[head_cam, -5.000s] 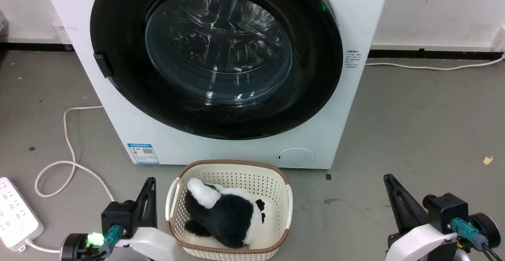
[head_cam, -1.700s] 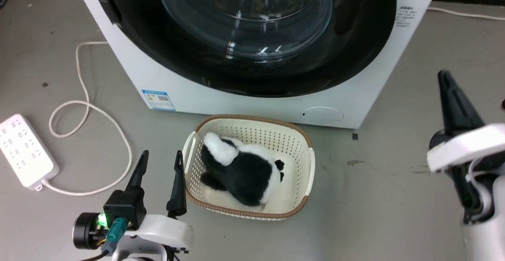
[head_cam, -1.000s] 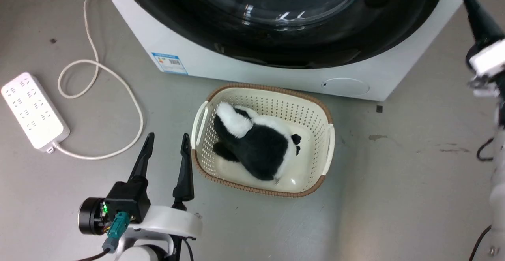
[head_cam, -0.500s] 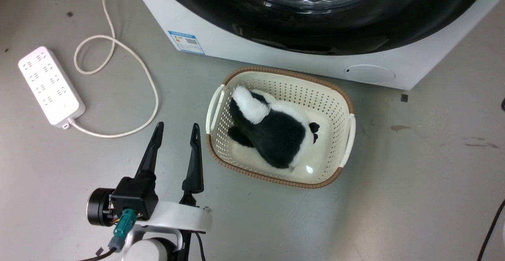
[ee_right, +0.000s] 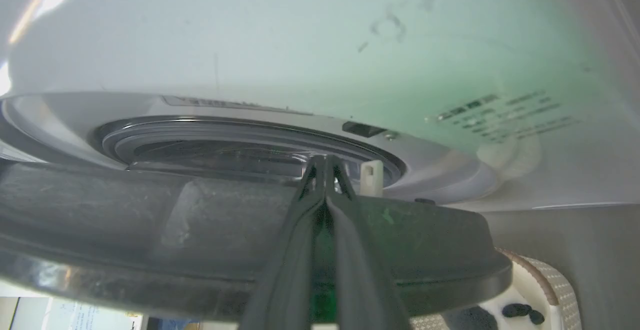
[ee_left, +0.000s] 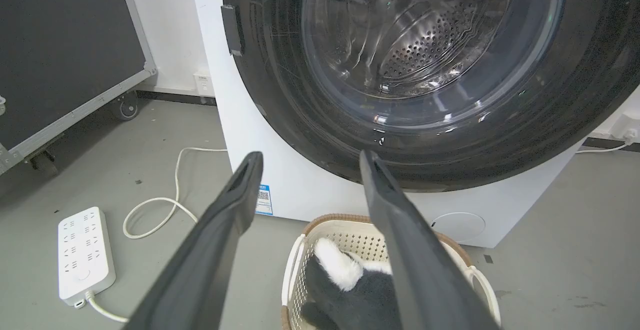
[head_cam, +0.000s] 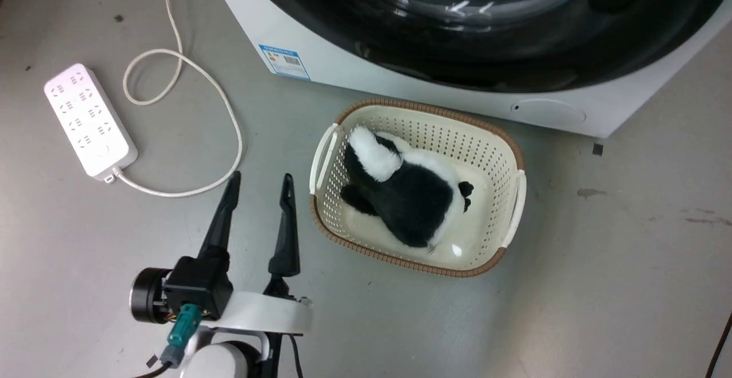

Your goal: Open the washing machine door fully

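The washing machine door [head_cam: 514,52] is a glossy black disc with a clear glass bowl; the head view shows its lower part. The left wrist view faces the door [ee_left: 280,95] head-on. In the right wrist view the door's dark rim [ee_right: 150,230] runs across the frame, with a gap between it and the white machine front [ee_right: 300,45]. My right gripper [ee_right: 325,160] is shut, its tips reaching over that rim into the gap beside a small white latch piece [ee_right: 371,176]. My left gripper [head_cam: 261,176] hangs open over the floor, left of the basket, fingers [ee_left: 230,215] empty.
A cream basket [head_cam: 429,112] holding a black-and-white plush [head_cam: 406,201] stands on the floor right before the machine. A white power strip [head_cam: 90,120] and its looped cable [head_cam: 229,115] lie at the left. A small round white flap [head_cam: 550,111] sits low on the machine.
The head camera has tilted down and shifted, so the whole picture has moved. My right gripper moved beside the machine's right side and left the head view. The left gripper has opened.
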Available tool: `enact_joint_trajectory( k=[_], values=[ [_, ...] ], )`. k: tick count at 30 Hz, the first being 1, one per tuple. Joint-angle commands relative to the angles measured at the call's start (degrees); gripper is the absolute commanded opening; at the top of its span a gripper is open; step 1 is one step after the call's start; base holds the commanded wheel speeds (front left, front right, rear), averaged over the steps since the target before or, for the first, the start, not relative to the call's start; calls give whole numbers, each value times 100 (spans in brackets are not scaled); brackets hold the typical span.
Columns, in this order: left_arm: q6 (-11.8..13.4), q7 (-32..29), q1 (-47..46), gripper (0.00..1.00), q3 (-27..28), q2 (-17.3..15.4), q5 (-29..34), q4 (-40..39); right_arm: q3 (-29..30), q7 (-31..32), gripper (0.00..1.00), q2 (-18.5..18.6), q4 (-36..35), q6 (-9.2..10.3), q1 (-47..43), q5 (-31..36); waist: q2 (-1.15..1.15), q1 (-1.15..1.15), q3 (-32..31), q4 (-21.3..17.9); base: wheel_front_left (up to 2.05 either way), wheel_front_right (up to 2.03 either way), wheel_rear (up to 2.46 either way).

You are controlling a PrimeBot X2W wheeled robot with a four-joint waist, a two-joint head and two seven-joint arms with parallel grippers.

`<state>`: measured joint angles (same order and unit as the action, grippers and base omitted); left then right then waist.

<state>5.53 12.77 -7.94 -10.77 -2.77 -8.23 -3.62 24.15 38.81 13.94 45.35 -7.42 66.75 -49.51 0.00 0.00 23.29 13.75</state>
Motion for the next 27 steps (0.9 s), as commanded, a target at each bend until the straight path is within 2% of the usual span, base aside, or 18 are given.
enact_joint_trajectory(
  k=[1,6,17,22,27],
  values=[
    [-12,66,-89,100,-62,-9,18,6,53,164,0,-39,85,-7,-65,-167,0,0,-70,13,0,0,0],
    [-34,126,-5,100,-108,-9,14,100,232,589,0,-230,-57,-7,-399,-466,0,0,-290,6,0,0,0],
    [-182,223,302,100,-62,-10,-57,286,248,1580,0,-990,-862,-7,-1594,-910,0,0,-957,-67,0,0,0],
    [-272,223,522,100,-13,-10,-154,378,-97,1845,0,-1098,-1177,-7,-2336,-1103,0,0,-1257,-107,0,0,0],
    [-415,223,722,100,-8,-10,-167,466,-894,1742,0,-1104,-1226,-7,-2849,-2037,0,0,-1474,-106,0,0,0]
  ],
)
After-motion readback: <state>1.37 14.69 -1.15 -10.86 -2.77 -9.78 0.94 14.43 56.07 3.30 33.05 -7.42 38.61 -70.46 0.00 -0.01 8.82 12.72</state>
